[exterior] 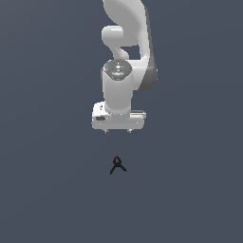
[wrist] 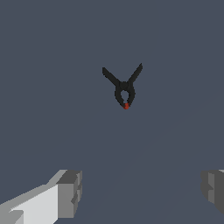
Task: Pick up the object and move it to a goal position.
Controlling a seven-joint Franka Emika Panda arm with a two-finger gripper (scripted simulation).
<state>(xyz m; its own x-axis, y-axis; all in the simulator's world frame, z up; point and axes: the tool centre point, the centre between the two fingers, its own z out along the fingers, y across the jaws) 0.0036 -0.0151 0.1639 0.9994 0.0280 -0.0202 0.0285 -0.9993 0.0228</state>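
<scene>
Exterior view shows a white robot arm (exterior: 127,57) reaching down from the upper edge, with its tool (exterior: 117,131) pointing at a plain slate-grey surface (exterior: 42,190). Taking the clamp (exterior: 116,164) as the landmark: it is a tiny black thing with two splayed legs and a small red tip, far smaller than the tool. The tool sits further up the picture than the clamp, roughly in line with it and well apart from it, touching nothing. The clamp's red tip points towards the tool, and its two legs spread away from it, one towards the exterior view's left and one towards the exterior view's right. Whether the clamp rests flat on the surface cannot be told for sure, though it appears to lie there alone.

Wrist view shows the same clamp (wrist: 124,89) in the open, with its red tip turned towards the camera and its legs fanned out on the far side. Two grey fingertips, one (wrist: 70,194) at one side and the other (wrist: 213,190) at the opposite side, stand wide apart, so the tool is released and grasps nothing. The clamp lies beyond the gap between the fingertips, not between them.
</scene>
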